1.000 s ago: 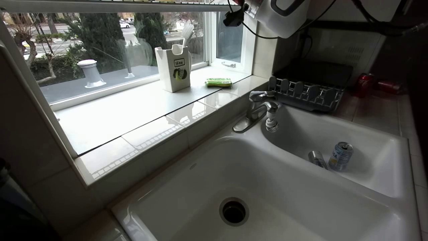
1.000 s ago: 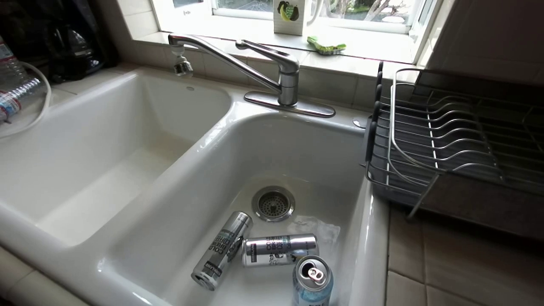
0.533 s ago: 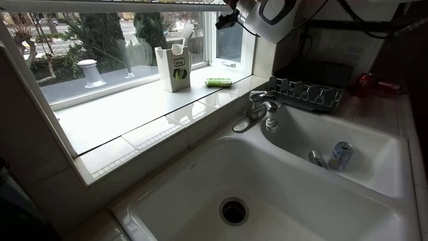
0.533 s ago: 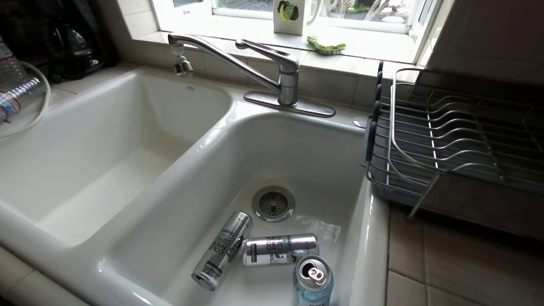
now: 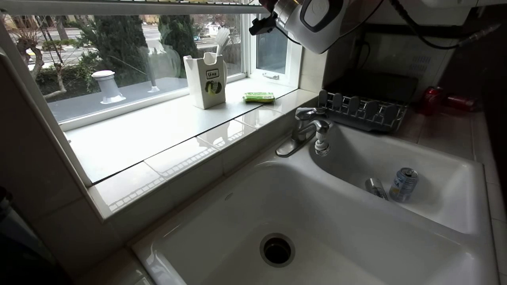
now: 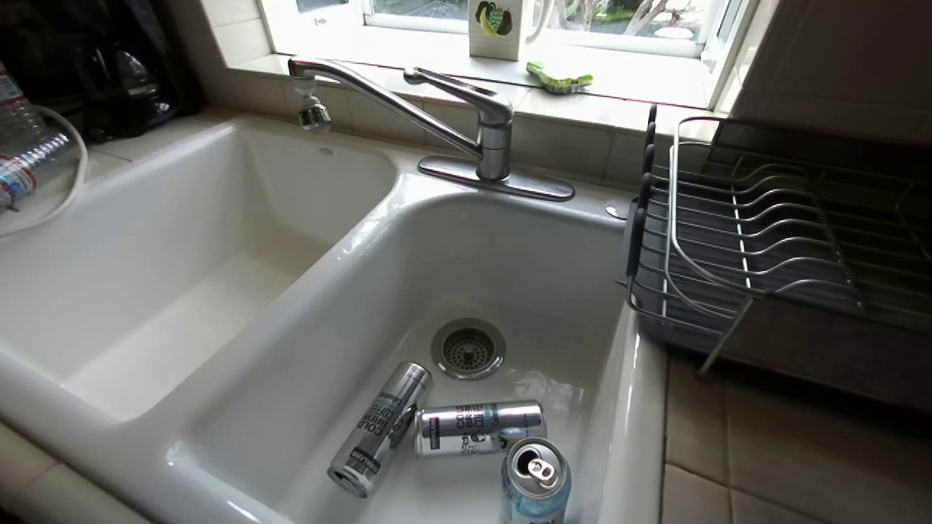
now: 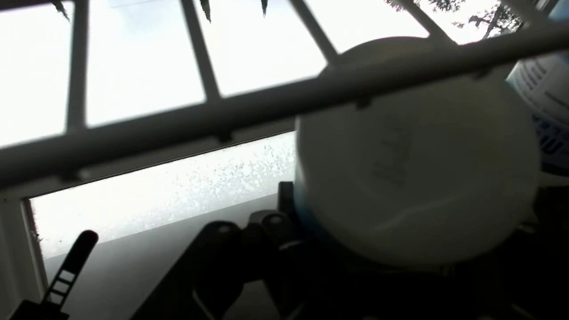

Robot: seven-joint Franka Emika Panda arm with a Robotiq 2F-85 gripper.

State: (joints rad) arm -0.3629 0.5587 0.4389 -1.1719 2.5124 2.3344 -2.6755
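High by the window (image 5: pixel 166 55), arm (image 5: pixel 311 35) aslant, fingers (image 7: pixel 278 229) at a white-ended container (image 7: pixel 418 178), whether clamped or loose unclear.

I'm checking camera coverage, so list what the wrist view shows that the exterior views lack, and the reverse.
Only the wrist view: gripper fingers beside the end of a round white container, though whether they grip it is unclear; and, at the right edge, a printed-label container.
Only the exterior views: the robot arm, double-bowl sink, single-lever faucet, dish rack, fruit-decorated pitcher, green packet, two cold brew coffee cans and an open drink can.
Both: trees outdoors, and the wire shelf, whose edge apparently lines the top of an exterior view.
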